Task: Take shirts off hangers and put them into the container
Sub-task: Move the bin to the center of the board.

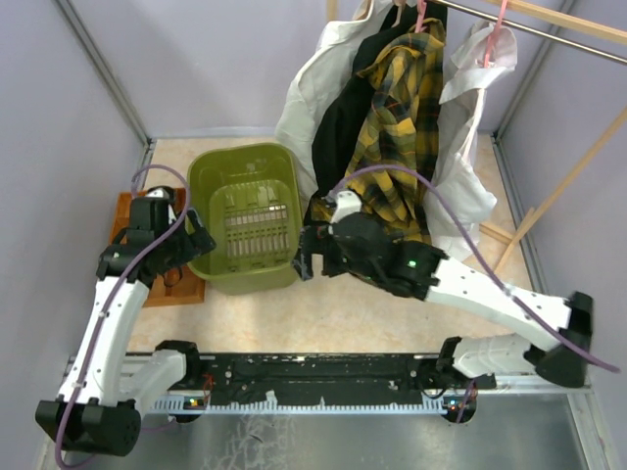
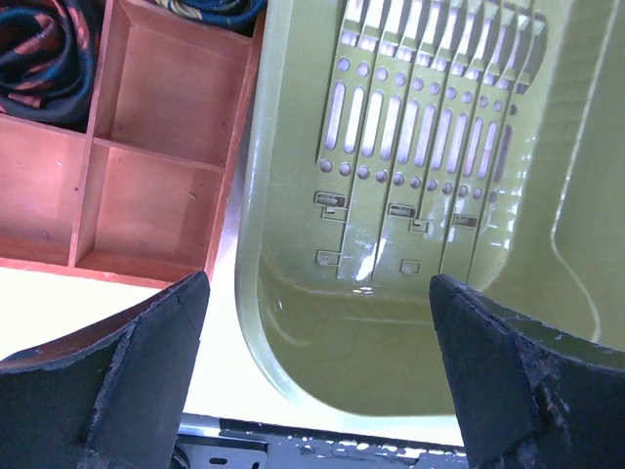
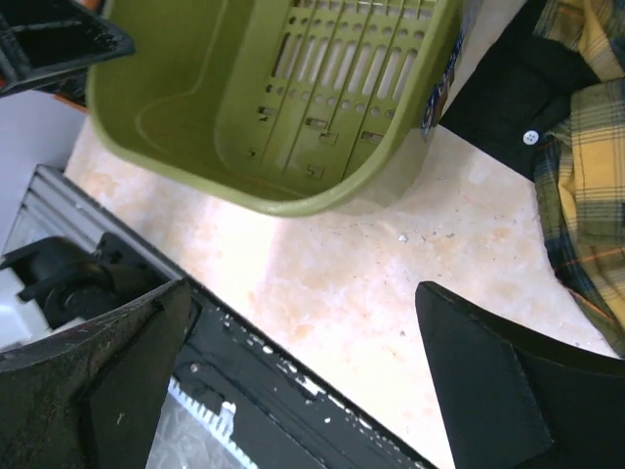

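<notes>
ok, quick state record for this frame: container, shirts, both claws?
container: empty, slotted bottom bare
shirts: all four hanging at back right, none in the container
hangers: pink ones visible, hooked up top
left claw: open, holding nothing, above the container's near-left corner
right claw: open, holding nothing, over the table beside the container
task progress: not begun

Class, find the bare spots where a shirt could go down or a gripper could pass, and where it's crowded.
Free: inside the empty green tub; the tabletop strip between tub and black front rail. Crowded: right of the tub, where hanging shirts drape down; left, the orange tray sits close.
</notes>
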Controlling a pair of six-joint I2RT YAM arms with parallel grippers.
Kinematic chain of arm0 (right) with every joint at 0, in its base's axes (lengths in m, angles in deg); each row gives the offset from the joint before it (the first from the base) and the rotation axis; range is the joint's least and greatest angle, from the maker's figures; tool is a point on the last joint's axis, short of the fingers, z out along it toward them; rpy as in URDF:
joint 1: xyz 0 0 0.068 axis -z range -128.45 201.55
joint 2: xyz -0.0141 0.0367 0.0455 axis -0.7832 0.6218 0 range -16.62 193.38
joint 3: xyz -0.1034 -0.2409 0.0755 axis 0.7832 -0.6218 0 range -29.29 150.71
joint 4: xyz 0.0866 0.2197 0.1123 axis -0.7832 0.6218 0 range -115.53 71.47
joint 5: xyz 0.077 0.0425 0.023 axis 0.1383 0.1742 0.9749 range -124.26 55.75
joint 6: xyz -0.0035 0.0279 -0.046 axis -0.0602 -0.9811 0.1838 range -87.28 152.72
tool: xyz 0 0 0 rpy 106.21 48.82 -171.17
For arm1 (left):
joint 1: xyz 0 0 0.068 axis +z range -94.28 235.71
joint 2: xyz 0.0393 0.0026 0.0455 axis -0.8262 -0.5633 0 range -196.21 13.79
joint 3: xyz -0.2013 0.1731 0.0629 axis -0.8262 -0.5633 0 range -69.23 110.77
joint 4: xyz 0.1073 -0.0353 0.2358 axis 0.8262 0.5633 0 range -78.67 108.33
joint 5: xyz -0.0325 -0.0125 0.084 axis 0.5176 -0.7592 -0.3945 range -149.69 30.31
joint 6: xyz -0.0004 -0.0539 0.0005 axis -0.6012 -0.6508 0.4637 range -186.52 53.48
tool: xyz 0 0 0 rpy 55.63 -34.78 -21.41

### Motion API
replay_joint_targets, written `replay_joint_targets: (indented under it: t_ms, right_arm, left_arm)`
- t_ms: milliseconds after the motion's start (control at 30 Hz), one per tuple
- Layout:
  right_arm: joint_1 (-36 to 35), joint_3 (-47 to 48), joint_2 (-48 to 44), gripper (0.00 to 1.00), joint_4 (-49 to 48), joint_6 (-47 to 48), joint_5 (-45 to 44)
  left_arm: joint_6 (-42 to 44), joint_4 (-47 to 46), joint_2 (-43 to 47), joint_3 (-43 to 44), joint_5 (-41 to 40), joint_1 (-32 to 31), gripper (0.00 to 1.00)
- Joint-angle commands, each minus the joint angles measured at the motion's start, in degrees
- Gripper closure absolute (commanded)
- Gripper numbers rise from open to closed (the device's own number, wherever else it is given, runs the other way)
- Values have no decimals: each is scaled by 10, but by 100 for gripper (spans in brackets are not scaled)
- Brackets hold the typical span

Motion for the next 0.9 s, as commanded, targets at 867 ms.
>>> replay_joint_targets:
  t_ms: [867]
  right_arm:
    - [3,-39,-409,1,353,-104,-250]
  left_arm:
    - [-63,-55,185,68,140,4,1]
